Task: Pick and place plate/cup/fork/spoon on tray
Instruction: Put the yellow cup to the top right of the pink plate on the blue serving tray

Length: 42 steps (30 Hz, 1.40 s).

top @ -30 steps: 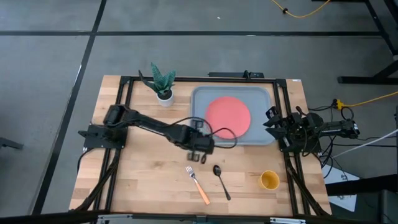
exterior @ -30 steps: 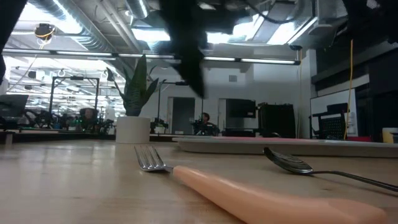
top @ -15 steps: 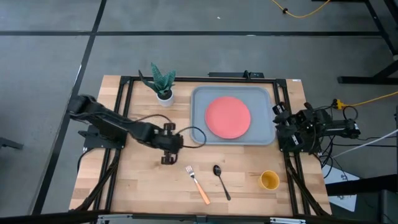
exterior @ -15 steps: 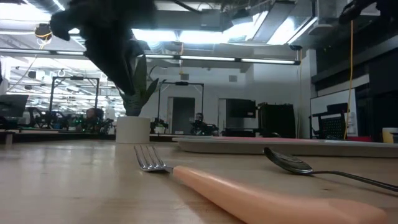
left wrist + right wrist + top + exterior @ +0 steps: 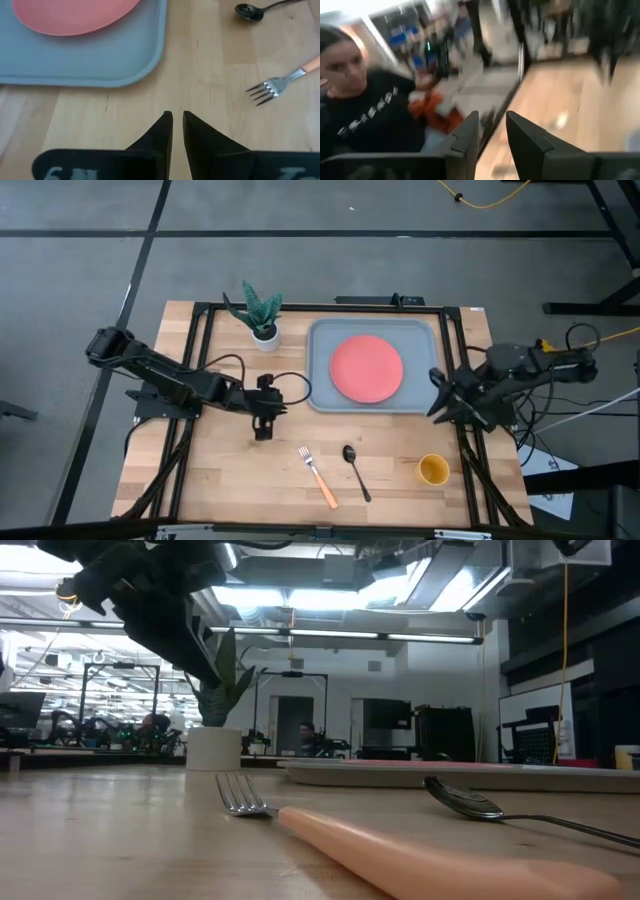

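The coral-red plate (image 5: 366,368) lies flat on the blue-grey tray (image 5: 320,395) at the far right of the table. The fork (image 5: 317,475), the dark spoon (image 5: 355,470) and the yellow cup (image 5: 433,470) rest on the bare wood near the front edge. My left gripper (image 5: 262,425) is shut and empty, left of the tray's near left corner; its wrist view shows the tray (image 5: 100,65), the spoon (image 5: 250,11) and the fork (image 5: 275,86) ahead of it. My right gripper (image 5: 435,395) hovers at the tray's right end, with its fingers a little apart (image 5: 492,125) and empty.
A small white pot with a green plant (image 5: 262,315) stands at the far edge, left of the tray. Black frame rails run along the table's left and right sides. A person in a black shirt (image 5: 370,115) shows beyond the table in the right wrist view.
My left gripper has drawn back from the tray's near left corner toward the table's left edge, empty. My right arm has left its folded pose at the right edge and stretched out, and its gripper has shifted a little toward the near edge.
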Available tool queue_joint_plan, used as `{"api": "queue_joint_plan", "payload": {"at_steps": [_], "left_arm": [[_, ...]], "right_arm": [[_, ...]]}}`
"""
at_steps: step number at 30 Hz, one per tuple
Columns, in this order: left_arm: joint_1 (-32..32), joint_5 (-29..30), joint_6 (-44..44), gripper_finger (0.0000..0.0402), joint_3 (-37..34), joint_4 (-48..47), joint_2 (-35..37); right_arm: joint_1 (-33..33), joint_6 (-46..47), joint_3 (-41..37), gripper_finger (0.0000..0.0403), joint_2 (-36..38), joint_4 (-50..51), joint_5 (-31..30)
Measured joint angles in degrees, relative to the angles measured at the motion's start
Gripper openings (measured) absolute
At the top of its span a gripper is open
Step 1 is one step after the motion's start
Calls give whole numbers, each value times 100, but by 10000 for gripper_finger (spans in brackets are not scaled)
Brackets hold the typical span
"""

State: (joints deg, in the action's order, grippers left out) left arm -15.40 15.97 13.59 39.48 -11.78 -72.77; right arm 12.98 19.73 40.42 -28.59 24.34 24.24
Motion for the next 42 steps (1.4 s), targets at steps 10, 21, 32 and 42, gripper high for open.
{"api": "queue_joint_plan", "payload": {"at_steps": [10, 21, 32, 42], "left_arm": [[1, 313, -20, 39, 0, 3, -2], [0, 602, -22, 39, 0, 3, -2], [0, 607, -20, 39, 0, 5, -7], [0, 609, -16, 39, 0, 5, -7]], "right_arm": [[1328, 1662, 766, 103, -1673, 1852, 494], [2180, 2779, 764, 103, -2254, 2721, -381], [2178, 1778, 764, 103, -2257, 3195, -1305], [2180, 1205, 757, 103, -2411, 3492, -1824]]}}
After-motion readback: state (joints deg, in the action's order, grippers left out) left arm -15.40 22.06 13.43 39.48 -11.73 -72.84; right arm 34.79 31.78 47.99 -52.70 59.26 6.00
